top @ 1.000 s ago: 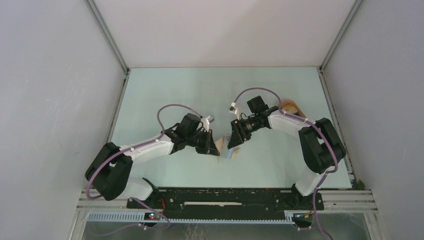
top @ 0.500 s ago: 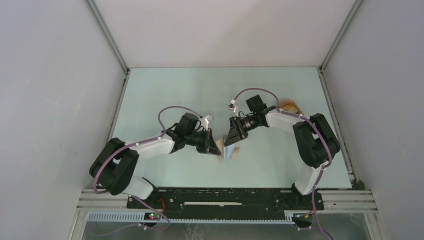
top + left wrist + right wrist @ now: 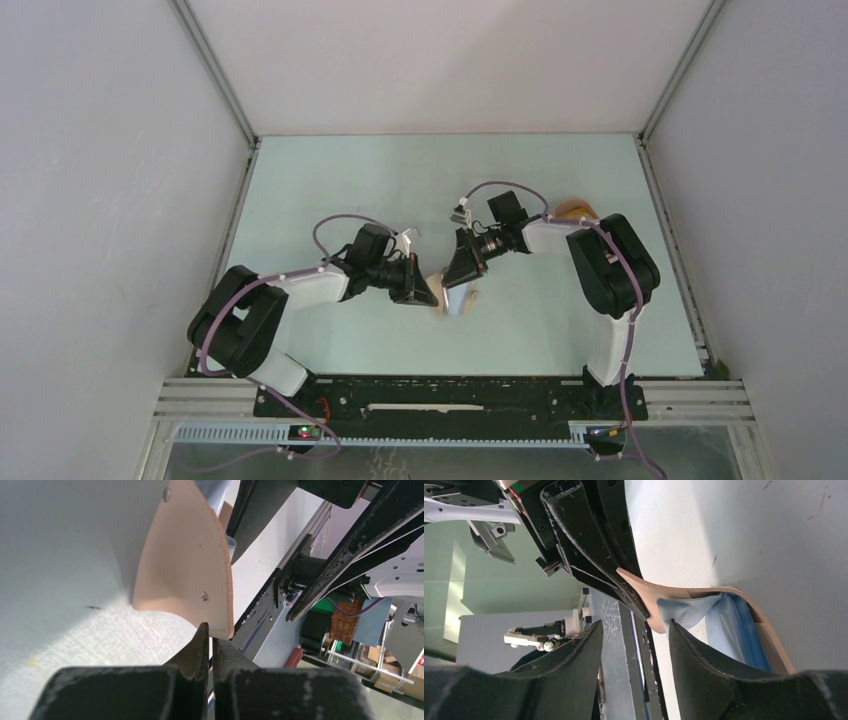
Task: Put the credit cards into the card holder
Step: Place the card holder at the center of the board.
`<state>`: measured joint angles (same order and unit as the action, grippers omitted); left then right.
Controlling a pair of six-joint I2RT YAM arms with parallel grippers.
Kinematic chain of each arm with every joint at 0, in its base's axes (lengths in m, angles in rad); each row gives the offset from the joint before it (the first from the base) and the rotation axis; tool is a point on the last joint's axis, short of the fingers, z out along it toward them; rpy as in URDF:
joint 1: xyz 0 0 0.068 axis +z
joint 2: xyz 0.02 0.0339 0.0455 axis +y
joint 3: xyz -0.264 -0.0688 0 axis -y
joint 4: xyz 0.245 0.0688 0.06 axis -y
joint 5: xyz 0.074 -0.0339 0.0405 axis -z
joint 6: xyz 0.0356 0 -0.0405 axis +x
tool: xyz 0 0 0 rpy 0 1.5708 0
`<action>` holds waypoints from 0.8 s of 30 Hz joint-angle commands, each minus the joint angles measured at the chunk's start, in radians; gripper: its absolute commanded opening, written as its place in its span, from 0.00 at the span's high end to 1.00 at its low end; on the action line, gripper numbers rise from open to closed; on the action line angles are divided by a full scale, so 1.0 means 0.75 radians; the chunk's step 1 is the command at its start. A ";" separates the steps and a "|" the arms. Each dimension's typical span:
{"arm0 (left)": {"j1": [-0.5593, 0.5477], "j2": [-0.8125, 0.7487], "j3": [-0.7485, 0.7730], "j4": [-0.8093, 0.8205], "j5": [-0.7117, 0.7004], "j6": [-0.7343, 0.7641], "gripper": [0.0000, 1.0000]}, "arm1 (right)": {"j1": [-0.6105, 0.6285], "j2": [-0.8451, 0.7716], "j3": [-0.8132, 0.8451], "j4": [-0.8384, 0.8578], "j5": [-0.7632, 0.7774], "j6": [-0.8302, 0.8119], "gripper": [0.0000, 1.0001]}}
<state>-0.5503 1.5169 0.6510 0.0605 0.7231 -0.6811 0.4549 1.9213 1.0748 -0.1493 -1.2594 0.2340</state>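
Left gripper (image 3: 210,636) was clenched on the bottom edge of the tan card holder (image 3: 185,570), which stood curved up off the table (image 3: 350,180) near mid-table. Just beyond, the right gripper (image 3: 634,630) was partly open at the holder's mouth, where a light blue credit card (image 3: 726,625) sat between the leather walls.

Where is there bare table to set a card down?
Bare: the far half of the table, between arms and back wall, and the near strip between card holder and base rail. Crowded mid-table, where left pincer and right pincer meet at the holder; a peach tray lies by the right arm.
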 commanded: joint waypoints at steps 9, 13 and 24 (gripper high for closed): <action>0.054 -0.005 -0.024 -0.120 -0.170 0.063 0.71 | 0.059 0.092 0.055 0.327 -0.069 0.279 0.41; 0.063 -0.045 -0.036 -0.121 -0.187 0.062 0.63 | 0.065 0.118 0.054 0.370 -0.057 0.319 0.41; 0.069 -0.180 -0.121 -0.039 -0.244 -0.006 0.55 | 0.089 0.191 0.062 0.552 -0.046 0.483 0.42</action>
<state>-0.5026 1.4399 0.5964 -0.0025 0.5789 -0.6666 0.5041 2.0426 1.0878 0.1810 -1.2846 0.5312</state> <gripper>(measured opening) 0.444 0.588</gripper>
